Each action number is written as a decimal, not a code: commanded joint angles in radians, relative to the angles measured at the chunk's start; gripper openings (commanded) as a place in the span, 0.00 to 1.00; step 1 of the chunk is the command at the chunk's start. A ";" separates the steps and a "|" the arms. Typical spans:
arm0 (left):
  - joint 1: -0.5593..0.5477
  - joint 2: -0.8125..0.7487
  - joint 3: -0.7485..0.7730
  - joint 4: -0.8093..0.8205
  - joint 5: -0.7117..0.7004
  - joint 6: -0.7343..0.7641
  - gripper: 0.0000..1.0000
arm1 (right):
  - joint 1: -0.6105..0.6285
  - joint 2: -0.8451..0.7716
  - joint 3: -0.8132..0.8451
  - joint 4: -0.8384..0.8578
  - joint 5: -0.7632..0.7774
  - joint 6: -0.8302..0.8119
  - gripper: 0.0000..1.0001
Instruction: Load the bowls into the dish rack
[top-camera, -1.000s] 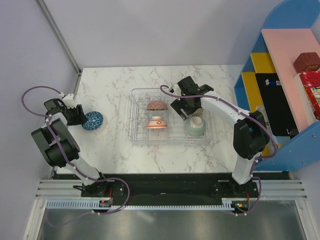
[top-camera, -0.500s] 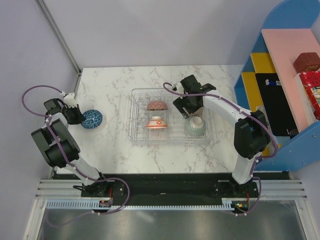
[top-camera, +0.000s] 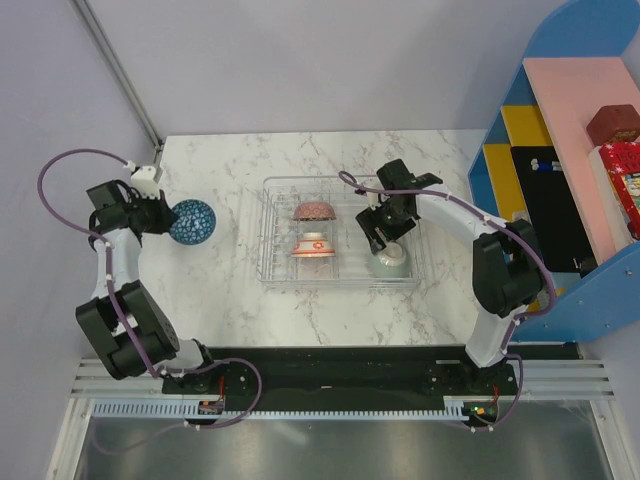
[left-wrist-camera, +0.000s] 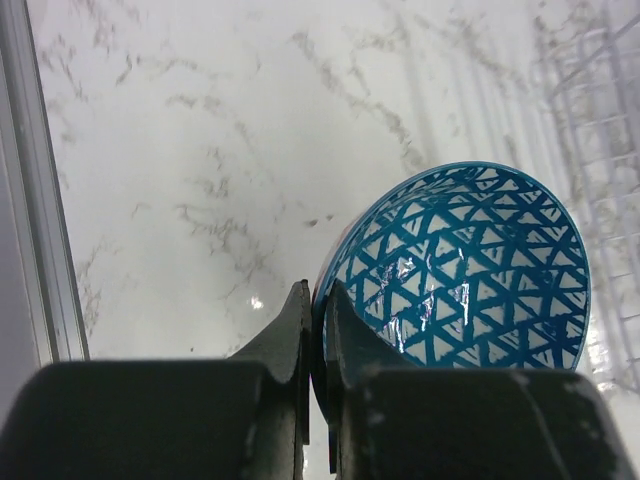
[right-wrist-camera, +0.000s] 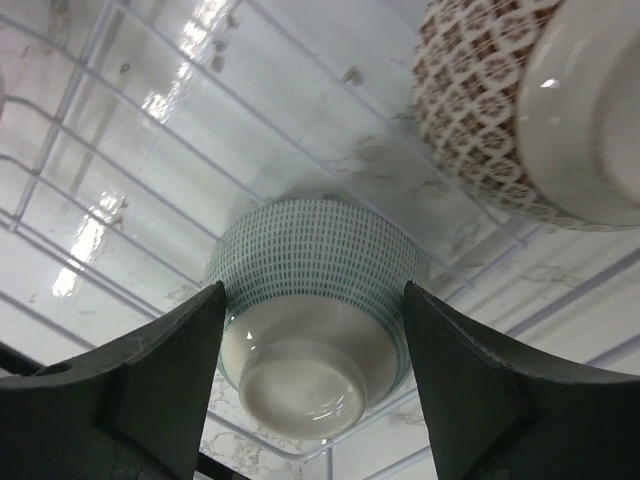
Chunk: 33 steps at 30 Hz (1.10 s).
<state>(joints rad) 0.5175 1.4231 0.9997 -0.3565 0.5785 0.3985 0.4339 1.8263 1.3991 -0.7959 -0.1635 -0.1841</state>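
Top view, with both wrist views. Step in hand: the pick-up of the fifth bowl to be racked.

The left gripper (top-camera: 150, 213) stands near the left edge of the marble surface (top-camera: 230, 300). Its jaws are pressed together on the rim of the blue bowl (left-wrist-camera: 460, 270), one inside the wall and one outside. The bowl is tipped on its side with its lattice-painted hollow facing the wrist camera. It is lifted clear of the surface. It lies well apart from the dish rack (top-camera: 270, 235), which sits at the middle of the surface.

Four bowls are in the rack: a far reddish bowl (top-camera: 313, 211), a near red-and-white bowl (top-camera: 312, 246), a pale green bowl (right-wrist-camera: 315, 300), and a brown-patterned bowl. The green bowl rests upside down, foot ring up, near the rack's right near corner.

The right gripper (top-camera: 385, 225) hangs over the green bowl with its jaws spread, one on each side of the bowl. They appear to stand just beside the bowl rather than clamp it.

Judged next move: the left arm carries the blue bowl toward the rack. This calls for enough height to clear the raised rim, and for tilting the bowl to seat between the ribs without knocking the two reddish bowls. The right arm should rise out of the rack.
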 joint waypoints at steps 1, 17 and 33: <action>-0.104 -0.093 0.106 0.002 0.037 -0.088 0.02 | 0.003 -0.074 -0.041 -0.071 -0.151 -0.021 0.78; -0.505 0.063 0.431 0.010 0.110 -0.225 0.02 | -0.017 -0.304 0.110 -0.062 -0.240 -0.042 0.98; -0.898 0.201 0.582 -0.029 0.299 -0.233 0.02 | -0.165 -0.355 -0.156 0.754 -0.956 0.757 0.98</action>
<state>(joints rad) -0.3443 1.6382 1.5230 -0.4114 0.7620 0.1970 0.2920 1.4757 1.3186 -0.3992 -0.9073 0.2314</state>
